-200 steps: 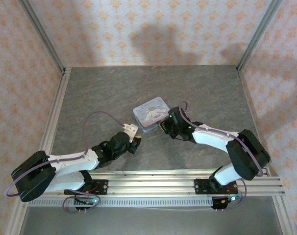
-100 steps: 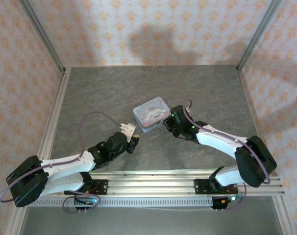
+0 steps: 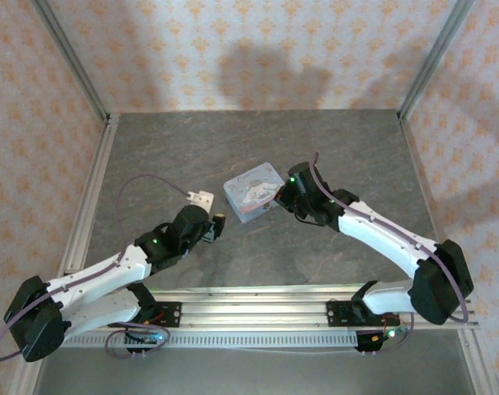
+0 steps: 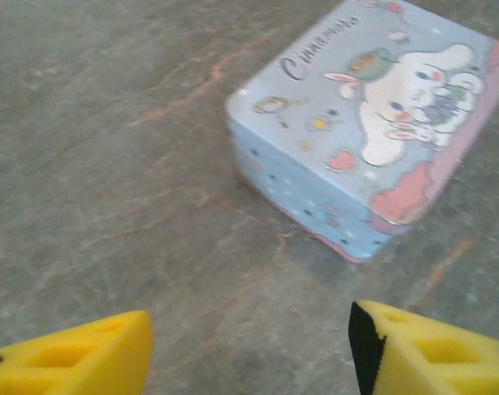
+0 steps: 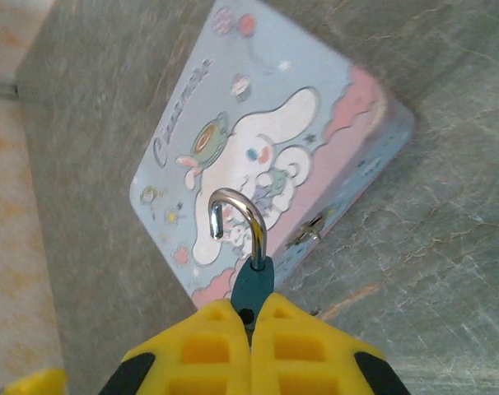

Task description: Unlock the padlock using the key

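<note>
The left fingers [image 4: 76, 358] stand released and empty near the tin [image 4: 356, 148], while the right fingers [image 5: 299, 346] clench the tiny padlock [image 5: 253, 288] above it by its body, probably light, rigid and slippery and best pinched there, with the shackle [image 5: 237, 216] standing open.

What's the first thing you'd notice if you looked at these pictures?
The pale blue tin with a white floppy-eared cartoon animal on its lid, lying in the middle of the grey table. Next, the tiny teal padlock pinched by the yellow right gripper, its silver loop sticking up with one end free. The left gripper stands open over the table near the tin, holding nothing.
</note>
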Robot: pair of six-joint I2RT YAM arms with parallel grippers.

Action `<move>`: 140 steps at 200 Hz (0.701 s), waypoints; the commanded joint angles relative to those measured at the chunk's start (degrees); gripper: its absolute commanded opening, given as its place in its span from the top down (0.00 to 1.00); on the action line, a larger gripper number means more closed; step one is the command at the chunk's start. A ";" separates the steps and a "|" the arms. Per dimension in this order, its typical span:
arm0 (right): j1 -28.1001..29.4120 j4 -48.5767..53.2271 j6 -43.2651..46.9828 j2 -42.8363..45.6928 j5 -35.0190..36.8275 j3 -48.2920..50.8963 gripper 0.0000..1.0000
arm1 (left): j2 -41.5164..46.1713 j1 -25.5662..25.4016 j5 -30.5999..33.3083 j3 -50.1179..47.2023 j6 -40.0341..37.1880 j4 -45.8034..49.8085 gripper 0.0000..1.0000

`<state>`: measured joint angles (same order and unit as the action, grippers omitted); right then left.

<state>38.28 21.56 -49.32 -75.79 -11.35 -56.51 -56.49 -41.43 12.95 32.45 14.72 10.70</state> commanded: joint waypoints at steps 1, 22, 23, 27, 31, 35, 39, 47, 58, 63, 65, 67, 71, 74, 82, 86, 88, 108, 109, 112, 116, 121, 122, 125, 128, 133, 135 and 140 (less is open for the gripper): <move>2.17 8.08 9.41 -4.05 -2.69 -5.95 1.00 | 0.65 3.79 2.18 3.14 7.29 12.51 0.16; 4.43 8.53 10.97 -8.54 -5.07 -9.39 1.00 | 2.89 6.43 4.59 4.66 12.24 18.06 0.03; 4.52 8.47 10.99 -8.74 -5.12 -9.53 1.00 | 3.06 6.53 4.70 4.69 12.38 18.27 0.02; 4.94 8.29 11.00 -9.60 -5.37 -10.01 1.00 | 3.78 6.88 5.35 4.86 13.13 19.31 0.01; 5.46 8.03 11.00 -10.42 -5.51 -10.52 1.00 | 4.53 7.23 6.04 4.98 13.91 20.29 0.00; 5.91 7.83 11.00 -11.23 -5.60 -11.01 1.00 | 5.26 7.54 6.68 5.12 14.64 21.24 0.00; 6.34 7.68 10.96 -12.09 -5.75 -11.62 1.00 | 6.04 7.89 7.28 5.21 15.23 22.27 0.00; 7.31 7.34 10.83 -13.94 -6.21 -12.91 1.00 | 7.55 8.68 8.28 5.30 15.57 24.23 0.00; 8.66 7.18 10.73 -16.67 -6.85 -14.99 1.00 | 9.74 9.83 9.35 5.42 17.83 26.52 0.00; 9.31 7.30 10.74 -17.98 -7.05 -16.18 1.00 | 10.68 10.35 9.90 5.43 18.43 27.78 0.00; 9.63 7.38 10.80 -18.51 -7.18 -16.66 1.00 | 11.04 10.54 10.08 5.41 18.59 28.17 0.00; 9.88 7.43 10.86 -19.11 -7.32 -17.11 1.00 | 11.53 10.70 10.32 5.41 18.83 28.61 0.00; 10.43 7.67 10.91 -20.26 -7.50 -18.13 1.00 | 12.33 11.12 10.81 5.35 19.21 29.30 0.00; 10.80 7.82 10.91 -21.16 -7.55 -18.71 1.00 | 12.93 11.39 11.19 5.19 19.48 29.84 0.00; 11.83 8.18 10.83 -23.56 -7.87 -20.89 1.00 | 14.64 12.10 12.09 5.07 20.17 31.24 0.00; 12.45 8.23 10.91 -24.78 -8.11 -21.99 1.00 | 15.40 12.34 12.50 4.93 20.52 31.66 0.00; 12.72 8.30 10.91 -25.40 -8.25 -22.55 1.00 | 15.85 12.45 12.73 4.80 20.66 31.88 0.00; 15.20 8.66 10.88 -31.85 -9.54 -28.26 1.00 | 19.96 13.28 14.09 3.97 21.30 33.32 0.00; 15.31 8.67 10.90 -32.21 -9.60 -28.59 1.00 | 20.16 13.29 14.15 3.87 21.31 33.37 0.00; 15.64 8.86 10.95 -33.18 -9.79 -29.50 1.00 | 20.75 13.23 14.28 3.85 21.34 33.60 0.00; 16.07 9.09 10.88 -34.51 -9.94 -30.78 1.00 | 21.43 13.34 14.56 3.70 21.40 33.91 0.00; 16.52 9.34 10.99 -36.02 -10.21 -32.37 1.00 | 22.18 13.42 14.84 3.63 21.53 34.32 0.00; 16.63 9.40 11.00 -36.41 -10.24 -32.71 1.00 | 22.33 13.45 14.96 3.61 21.51 34.44 0.00; 16.81 9.64 11.00 -37.42 -10.33 -33.51 1.00 | 22.69 13.48 15.07 3.59 21.49 34.69 0.00; 17.05 9.90 11.07 -38.30 -10.49 -34.52 1.00 | 23.07 13.47 15.21 3.46 21.49 34.92 0.00; 17.45 10.30 11.04 -39.93 -10.63 -36.26 1.00 | 23.61 13.50 15.40 3.52 21.49 35.29 0.00; 17.53 10.44 11.01 -40.59 -10.75 -36.86 1.00 | 23.77 13.55 15.54 3.44 21.49 35.43 0.00; 17.82 10.96 11.13 -42.10 -10.95 -38.44 1.00 | 24.23 13.57 15.62 3.35 21.49 35.76 0.00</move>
<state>54.54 29.54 -39.20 -112.44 -20.82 -88.51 -34.37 -28.42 24.60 35.97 34.35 41.50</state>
